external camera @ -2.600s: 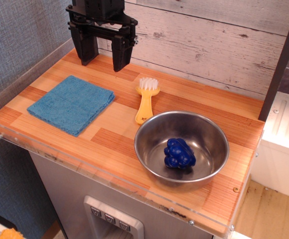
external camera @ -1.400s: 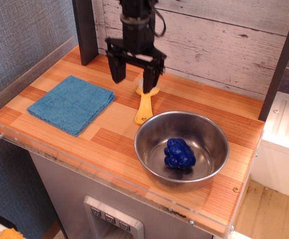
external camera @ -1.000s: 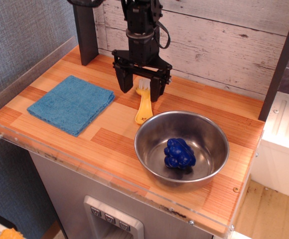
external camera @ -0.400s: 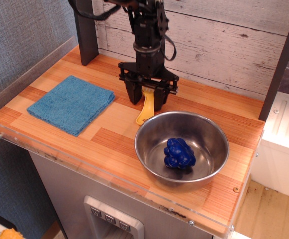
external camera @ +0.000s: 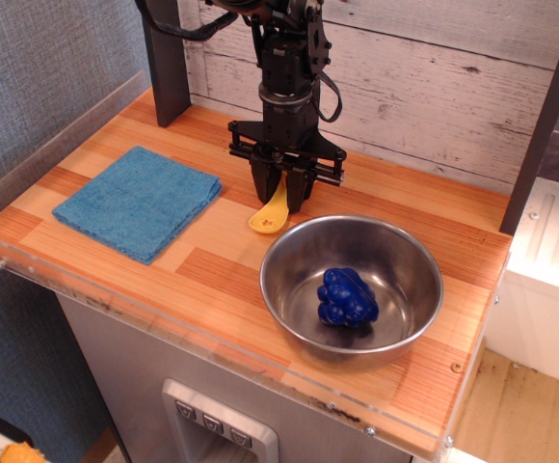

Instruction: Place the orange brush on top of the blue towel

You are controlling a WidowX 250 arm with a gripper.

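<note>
My hand [external camera: 281, 197] is down on the orange brush [external camera: 270, 216], fingers drawn in close around it, so the white bristle head is completely hidden behind the black fingers. Only the rounded yellow handle end pokes out below, angled toward the front left; I can't tell whether that end touches the bench [external camera: 212, 265] or sits just above it. The brush lies just beside the rim of the steel bowl [external camera: 352, 285], close but apart. Inside the bowl sits a dark-blue lumpy toy [external camera: 345, 297]. The blue towel [external camera: 138, 201] lies flat at the left, well apart from the brush, with open wood between them. The towel's near corner comes close to the clear strip along the bench's front edge. Behind me is the whitewashed plank wall [external camera: 434, 68], with a dark post [external camera: 164, 58] at the back left; my arm is cut off at the top edge.
</note>
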